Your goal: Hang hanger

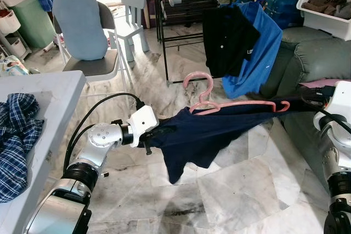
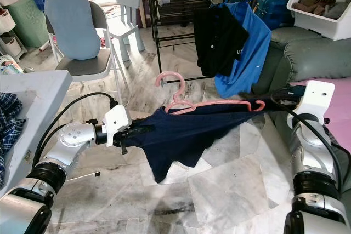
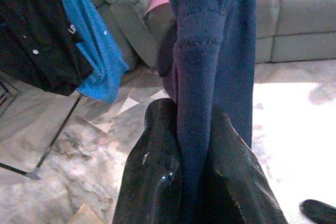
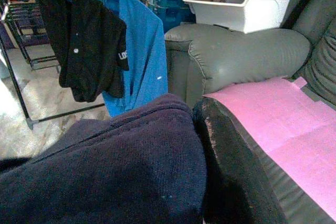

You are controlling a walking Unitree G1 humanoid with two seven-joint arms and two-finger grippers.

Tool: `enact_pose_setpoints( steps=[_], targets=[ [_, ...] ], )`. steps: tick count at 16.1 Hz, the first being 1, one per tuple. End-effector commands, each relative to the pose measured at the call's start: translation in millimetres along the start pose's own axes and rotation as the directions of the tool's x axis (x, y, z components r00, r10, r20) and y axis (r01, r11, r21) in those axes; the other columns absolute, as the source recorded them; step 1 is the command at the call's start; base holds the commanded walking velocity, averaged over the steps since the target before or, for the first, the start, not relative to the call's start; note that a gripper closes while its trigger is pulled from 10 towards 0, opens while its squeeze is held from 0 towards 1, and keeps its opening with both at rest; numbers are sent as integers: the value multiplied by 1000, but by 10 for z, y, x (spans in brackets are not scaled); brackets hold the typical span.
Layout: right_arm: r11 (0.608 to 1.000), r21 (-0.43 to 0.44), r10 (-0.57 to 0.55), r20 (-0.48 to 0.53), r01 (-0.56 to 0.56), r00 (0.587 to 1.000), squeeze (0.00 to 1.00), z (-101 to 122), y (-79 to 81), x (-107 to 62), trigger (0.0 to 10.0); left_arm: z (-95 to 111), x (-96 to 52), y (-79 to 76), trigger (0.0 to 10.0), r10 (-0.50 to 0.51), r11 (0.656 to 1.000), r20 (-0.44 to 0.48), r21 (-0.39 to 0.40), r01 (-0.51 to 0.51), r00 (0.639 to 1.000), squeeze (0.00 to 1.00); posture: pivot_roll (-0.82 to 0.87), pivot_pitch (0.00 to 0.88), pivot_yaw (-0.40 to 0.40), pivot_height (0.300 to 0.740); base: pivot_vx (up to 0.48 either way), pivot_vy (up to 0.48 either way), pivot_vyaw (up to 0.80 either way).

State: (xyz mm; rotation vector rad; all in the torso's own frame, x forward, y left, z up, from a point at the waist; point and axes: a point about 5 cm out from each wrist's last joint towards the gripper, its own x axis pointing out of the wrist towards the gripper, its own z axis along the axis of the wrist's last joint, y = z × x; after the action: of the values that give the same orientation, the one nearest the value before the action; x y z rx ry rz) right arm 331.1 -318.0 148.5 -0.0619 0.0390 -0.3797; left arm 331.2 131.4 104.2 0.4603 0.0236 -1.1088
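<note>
Left tool is clamped on one end of the navy shirt; from its wrist camera both black fingers pinch a fold of the knit cloth between them. Right tool has the other end, over at 3 o'clock in the head view. Its wrist camera shows one black finger pressed against the bunched navy fabric, so it reads as gripping, though the second finger is hidden under the cloth.

Between the two tools the shirt is stretched out almost level above the marble floor, with a loose flap sagging down from the middle toward 6 o'clock. Pink hanger sits in the shirt. Its bar runs along the top edge of the cloth and its hook curls up free at 12 o'clock, touching nothing.

Beyond it, toward 12 o'clock, stands the dark drying rack, well apart from the hanger's hook. A black shirt and a blue shirt already hang from its right end. Grey sofa sits at 2 o'clock with a white bin on top. White bench is at 9 o'clock carrying a plaid cloth, and a folding chair stands at 11 o'clock.
</note>
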Motion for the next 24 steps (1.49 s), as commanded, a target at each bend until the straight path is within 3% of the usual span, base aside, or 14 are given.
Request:
enact_pose_setpoints(
  steps=[1,5,9,11,13,15,17,18,20,22,24],
  targets=[
    [987,22,-158,81,157,984,0,241,-351,25,0,-258,-338,90,0,78,996,-147,-29,-83,986,0,-177,0,46,740,0,0,0],
    [994,-7,-107,88,108,990,0,214,-211,19,0,-372,-215,100,0,222,974,-285,33,-223,932,0,-178,0,47,740,0,0,0],
    [999,-33,-38,99,41,994,0,192,-12,19,0,-326,60,-7,0,275,956,-259,-27,-292,926,0,-179,0,48,740,0,0,0],
    [999,-47,-5,102,10,995,0,179,83,16,0,-298,193,-107,0,262,959,-240,-42,-279,935,0,-176,0,47,740,0,0,0],
    [997,-77,34,112,-25,993,0,186,186,25,0,-257,394,-354,0,154,987,-212,-11,-160,965,0,-173,0,45,740,0,0,0],
    [992,-119,51,127,-36,991,0,224,204,38,0,-286,434,-411,0,149,988,-247,5,-152,958,0,-171,0,46,740,0,0,0],
    [991,-126,51,104,-38,993,0,201,202,45,0,-219,463,-331,0,269,959,-205,-34,-282,941,0,-174,0,49,740,0,0,0],
    [993,-115,41,93,-30,995,0,169,185,41,0,-202,444,-278,0,320,947,-207,27,-321,925,0,-174,0,49,740,0,0,0],
    [991,-125,57,80,-47,995,0,131,213,28,0,-165,442,-260,0,344,935,-164,-25,-353,925,0,-174,0,50,740,0,0,0],
    [991,-111,80,54,-74,995,0,48,310,0,0,-274,404,-289,0,339,938,-248,20,-345,908,0,-170,0,52,740,0,0,0],
    [991,-77,115,54,-111,992,0,32,484,-25,0,-302,427,-330,0,332,941,-273,34,-336,903,0,-173,0,54,740,0,0,0]
  ],
)
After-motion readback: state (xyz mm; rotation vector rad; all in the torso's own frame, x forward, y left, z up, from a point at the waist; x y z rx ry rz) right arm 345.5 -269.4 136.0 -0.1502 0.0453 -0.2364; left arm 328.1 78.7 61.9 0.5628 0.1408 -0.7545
